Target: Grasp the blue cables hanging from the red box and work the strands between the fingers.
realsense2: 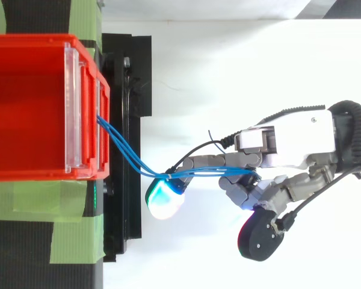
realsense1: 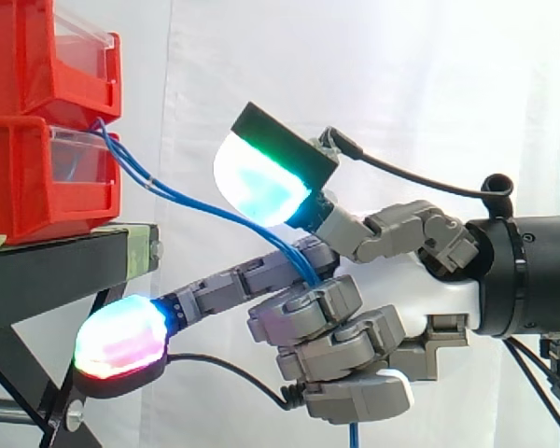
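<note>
The blue cables run from the lower red bin toward 4 o'clock into the hand; its curled fingers grip them; the grasp seems done; working the strands remains, I judge.

Blue cables run from the lower red bin on the black stand down into the hand, whose curled fingers close round them. One straight finger reaches toward the stand; the thumb's cyan-green pad stands above the cables.

Lab: white curtain, red bins
</note>
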Controlling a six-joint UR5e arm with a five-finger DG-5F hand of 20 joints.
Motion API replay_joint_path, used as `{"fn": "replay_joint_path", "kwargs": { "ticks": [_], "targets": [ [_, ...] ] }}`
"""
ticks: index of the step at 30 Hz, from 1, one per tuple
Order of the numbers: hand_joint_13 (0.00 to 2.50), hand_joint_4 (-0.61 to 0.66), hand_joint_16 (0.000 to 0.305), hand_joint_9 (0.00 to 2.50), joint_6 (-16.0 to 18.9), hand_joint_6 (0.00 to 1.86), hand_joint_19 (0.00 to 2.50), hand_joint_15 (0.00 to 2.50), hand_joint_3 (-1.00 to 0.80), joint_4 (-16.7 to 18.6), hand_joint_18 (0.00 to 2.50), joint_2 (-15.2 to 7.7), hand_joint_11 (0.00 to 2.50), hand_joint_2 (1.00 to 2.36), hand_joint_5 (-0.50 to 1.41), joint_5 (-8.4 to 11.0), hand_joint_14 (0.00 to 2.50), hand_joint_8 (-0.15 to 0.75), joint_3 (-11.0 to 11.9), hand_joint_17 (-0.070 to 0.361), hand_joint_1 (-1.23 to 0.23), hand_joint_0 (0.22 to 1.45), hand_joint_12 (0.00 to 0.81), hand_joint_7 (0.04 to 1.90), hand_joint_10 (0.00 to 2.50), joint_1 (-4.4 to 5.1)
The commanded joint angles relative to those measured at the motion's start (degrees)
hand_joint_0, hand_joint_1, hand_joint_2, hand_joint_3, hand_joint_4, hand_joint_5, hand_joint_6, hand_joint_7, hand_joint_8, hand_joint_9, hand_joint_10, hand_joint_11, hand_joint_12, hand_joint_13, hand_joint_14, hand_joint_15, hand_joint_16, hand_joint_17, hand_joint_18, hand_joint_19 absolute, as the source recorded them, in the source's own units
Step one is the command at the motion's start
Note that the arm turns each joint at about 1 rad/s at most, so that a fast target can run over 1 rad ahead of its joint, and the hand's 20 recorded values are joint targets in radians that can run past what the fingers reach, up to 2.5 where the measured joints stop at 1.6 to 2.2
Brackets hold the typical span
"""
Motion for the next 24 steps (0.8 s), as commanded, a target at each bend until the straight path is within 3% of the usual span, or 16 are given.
{"fn": "replay_joint_path", "kwargs": {
  "ticks": [1,24],
  "targets": [
    [1.0,0.32,0.045,0.67,0.0,0.01,1.28,1.32,-1.0,0.0,1.37,0.0,2.46,1.0,0.01,0.0,2.5,0.376,0.0,0.102,-0.52,0.8,0.418,0.88,2.5,-0.01],
    [1.0,0.34,0.045,0.67,0.0,0.01,1.28,1.32,-1.0,0.0,1.37,0.0,2.46,1.0,0.09,0.0,2.5,0.376,0.0,0.102,-0.51,0.8,0.418,1.02,2.5,-0.01]
  ]
}}
